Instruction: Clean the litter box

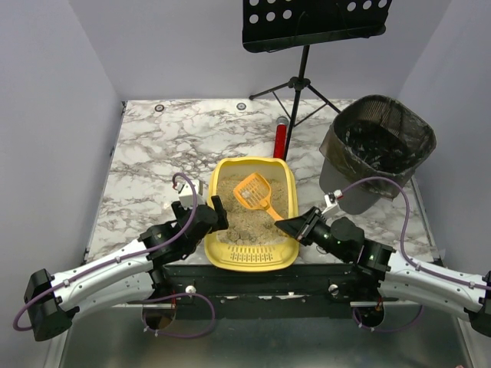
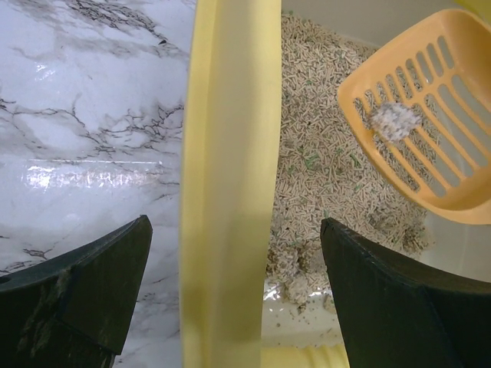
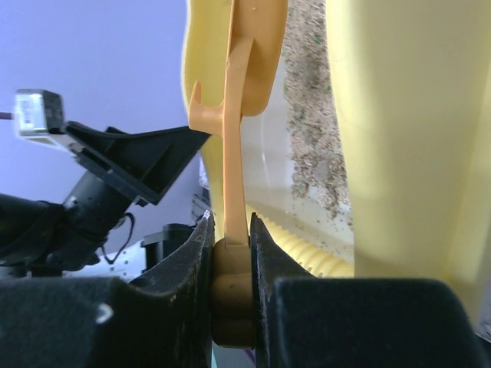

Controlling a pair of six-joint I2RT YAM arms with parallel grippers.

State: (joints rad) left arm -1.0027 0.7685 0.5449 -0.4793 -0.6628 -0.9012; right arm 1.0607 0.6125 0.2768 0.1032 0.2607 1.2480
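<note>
Litter box [image 1: 249, 259] at the near middle of the marble table [image 1: 169, 146], between the two arms, ridged lip toward 6 o'clock, beige litter spread inside

Left claw [image 1: 219, 213] at the box's 9 o'clock, spread as wide as can be, gripping nothing; astride the left wall, one finger outside above the marble, the other inside above the litter; contact with the wall impossible to tell

Right claw [image 1: 280, 225] at the box's 4 o'clock, narrowed to a slim gap and clamped on the handle end of the orange slotted scoop [image 1: 253, 192]; handle pinched flat between both fingers in the right wrist view

Scoop head toward 10 o'clock from that claw, above the litter near the box's middle, with a small pale clump [image 2: 393, 121] on the slots

Black mesh bin [image 1: 380, 142] with dark liner at 2 o'clock, well apart from the box, mouth facing up

Red cylinder [image 1: 281, 138] just beyond the far wall at 12 o'clock, beside the legs of a black music stand [image 1: 307, 23]
</note>
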